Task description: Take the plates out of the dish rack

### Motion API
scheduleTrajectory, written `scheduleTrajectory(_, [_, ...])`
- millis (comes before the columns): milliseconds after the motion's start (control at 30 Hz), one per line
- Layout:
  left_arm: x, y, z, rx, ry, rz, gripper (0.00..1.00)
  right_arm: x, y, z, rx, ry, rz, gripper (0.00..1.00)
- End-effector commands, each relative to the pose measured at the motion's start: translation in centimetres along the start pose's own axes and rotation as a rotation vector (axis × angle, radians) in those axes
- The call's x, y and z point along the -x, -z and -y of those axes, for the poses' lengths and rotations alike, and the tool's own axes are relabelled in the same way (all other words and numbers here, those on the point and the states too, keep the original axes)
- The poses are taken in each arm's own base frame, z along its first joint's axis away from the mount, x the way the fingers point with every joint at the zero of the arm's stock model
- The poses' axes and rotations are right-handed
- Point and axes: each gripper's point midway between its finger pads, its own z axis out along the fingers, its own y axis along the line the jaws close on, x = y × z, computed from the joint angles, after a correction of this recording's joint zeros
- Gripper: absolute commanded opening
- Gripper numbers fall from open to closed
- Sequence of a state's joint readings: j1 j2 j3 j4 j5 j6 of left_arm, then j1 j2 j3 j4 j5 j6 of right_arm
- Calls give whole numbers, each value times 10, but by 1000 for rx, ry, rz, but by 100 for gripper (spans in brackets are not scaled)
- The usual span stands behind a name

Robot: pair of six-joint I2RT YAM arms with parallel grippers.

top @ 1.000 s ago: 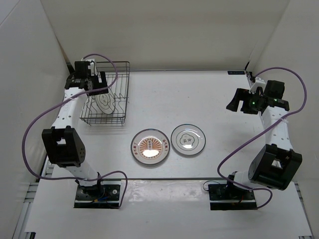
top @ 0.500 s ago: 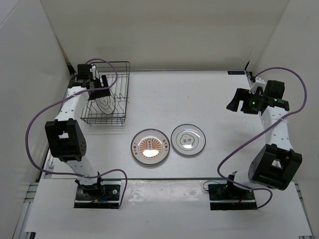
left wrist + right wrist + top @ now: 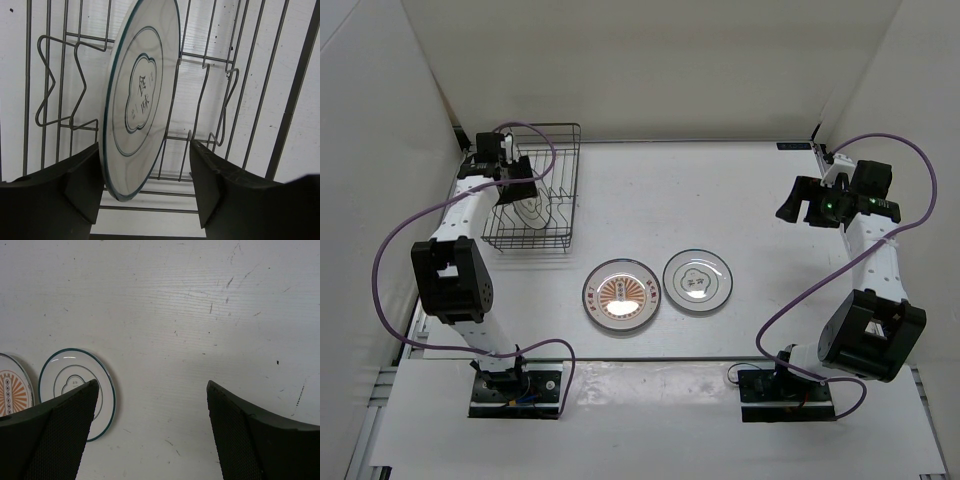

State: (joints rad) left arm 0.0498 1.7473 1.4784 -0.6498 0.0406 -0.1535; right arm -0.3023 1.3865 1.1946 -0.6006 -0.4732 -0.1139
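The wire dish rack (image 3: 572, 190) stands at the far left. One white plate (image 3: 534, 210) stands on edge in its slots. In the left wrist view this plate (image 3: 140, 100) leans upright among the rack's wires (image 3: 287, 115). My left gripper (image 3: 145, 185) is open, with the plate's lower rim between its fingers, close by the left finger (image 3: 75, 185) and apart from the right one. In the top view it (image 3: 525, 188) hangs over the rack. The orange sunburst plate (image 3: 621, 295) and a second white plate (image 3: 697, 279) lie flat mid-table. My right gripper (image 3: 792, 205) is open and empty, raised at the right.
The right wrist view shows bare scuffed table between my right gripper's fingers (image 3: 152, 410), with the white plate (image 3: 65, 372) and the orange plate's edge (image 3: 12, 390) at the left. White walls enclose the table on three sides.
My left gripper has moved down over the rack and now straddles the standing plate. The right arm and the two flat plates have not moved.
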Motion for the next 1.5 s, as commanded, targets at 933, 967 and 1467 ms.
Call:
scheduleTrajectory(933, [76,62,10,31,-140,263,8,8,2,-2,11,-7,40,90])
scheduleTrajectory(967, [84,67,13,26,-149,286,8,8,1,-1,12,-8,40,90])
scheduleTrajectory(1467, [203,206,96,-358,-117,795,0,28,6,-11,47,-98,91,90])
